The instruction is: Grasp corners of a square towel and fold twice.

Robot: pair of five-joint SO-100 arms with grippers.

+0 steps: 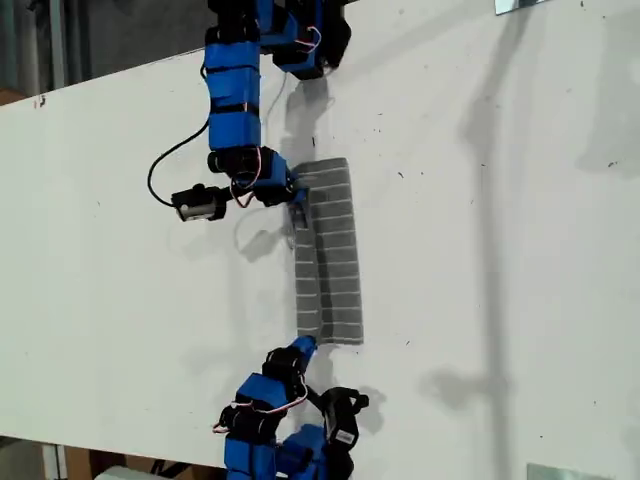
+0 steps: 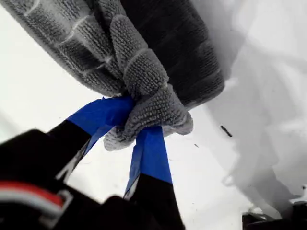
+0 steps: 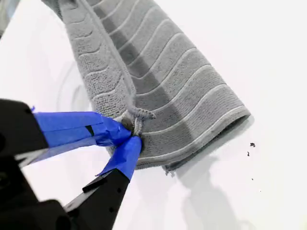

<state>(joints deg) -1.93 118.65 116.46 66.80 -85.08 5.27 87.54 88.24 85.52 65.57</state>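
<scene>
Both grippers pinch the towel corners.

First end effector clamped on cloth; second end effector likewise pinching.

The towel is soft cloth with a rough, looped pile, matt dark grey, and it has thin pale stripes woven in. The table has a smooth white surface with a faint sheen and some small dark specks. My first gripper has matt blue tape on its fingertips over smooth black plastic. My second gripper has the same blue tape and black plastic.
</scene>
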